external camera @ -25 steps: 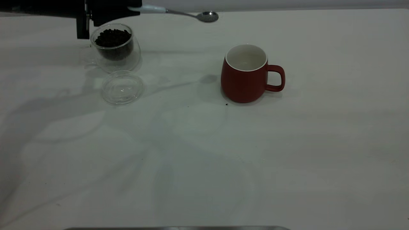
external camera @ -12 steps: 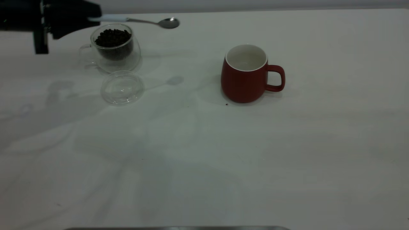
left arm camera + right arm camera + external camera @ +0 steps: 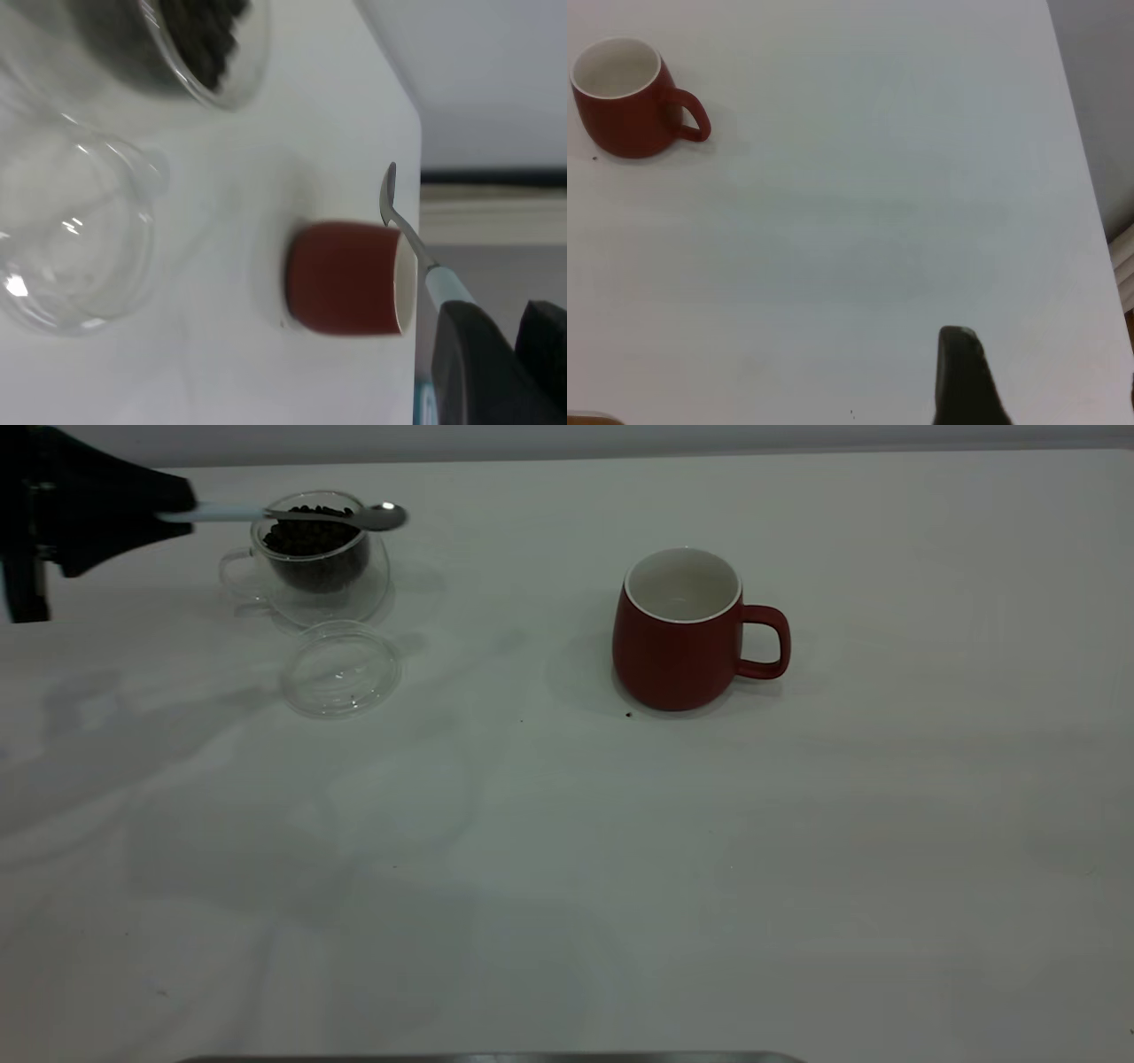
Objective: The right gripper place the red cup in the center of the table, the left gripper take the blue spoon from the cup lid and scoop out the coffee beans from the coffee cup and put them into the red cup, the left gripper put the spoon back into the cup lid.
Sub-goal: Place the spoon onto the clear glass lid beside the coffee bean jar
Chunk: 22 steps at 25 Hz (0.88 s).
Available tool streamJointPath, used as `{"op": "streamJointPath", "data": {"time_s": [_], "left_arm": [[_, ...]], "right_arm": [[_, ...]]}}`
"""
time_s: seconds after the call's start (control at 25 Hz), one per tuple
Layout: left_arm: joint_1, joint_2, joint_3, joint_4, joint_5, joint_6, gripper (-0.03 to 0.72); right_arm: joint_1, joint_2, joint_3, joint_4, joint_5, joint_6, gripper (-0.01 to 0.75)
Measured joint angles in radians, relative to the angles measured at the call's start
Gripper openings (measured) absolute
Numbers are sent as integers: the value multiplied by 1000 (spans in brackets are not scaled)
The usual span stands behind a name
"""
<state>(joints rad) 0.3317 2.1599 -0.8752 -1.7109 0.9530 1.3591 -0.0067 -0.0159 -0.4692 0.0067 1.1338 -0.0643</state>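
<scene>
Spoon bowl hovers over the coffee cup (image 3: 317,558), the left gripper (image 3: 164,514) pinching the blue spoon (image 3: 292,514) from nine o'clock; the red cup (image 3: 682,631) stands upright at three o'clock; right gripper's part open and empty.

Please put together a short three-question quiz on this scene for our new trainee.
1. True or false: the blue spoon is lying on the cup lid.
2. Which vessel holds the coffee beans? A) the red cup B) the coffee cup C) the cup lid
3. Fill in: the left gripper holds the spoon by its ____.

Key:
1. False; the lid is bare and the spoon is held in the air over the coffee cup.
2. B
3. Handle; the metal bowl reaches past the cup's rim.
</scene>
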Motion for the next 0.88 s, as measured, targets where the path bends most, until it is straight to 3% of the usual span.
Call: {"op": "streamJointPath", "data": {"time_s": [0.24, 0.56, 0.88], "left_arm": [[53, -1, 0, 24, -12, -29, 122], [63, -2, 0, 219, -200, -120, 122], [63, 13, 0, 189, -234, -107, 122]], "right_arm": [[0, 0, 0, 0, 0, 0, 476], [0, 0, 0, 0, 0, 0, 476], [0, 0, 0, 0, 0, 0, 476]]}}
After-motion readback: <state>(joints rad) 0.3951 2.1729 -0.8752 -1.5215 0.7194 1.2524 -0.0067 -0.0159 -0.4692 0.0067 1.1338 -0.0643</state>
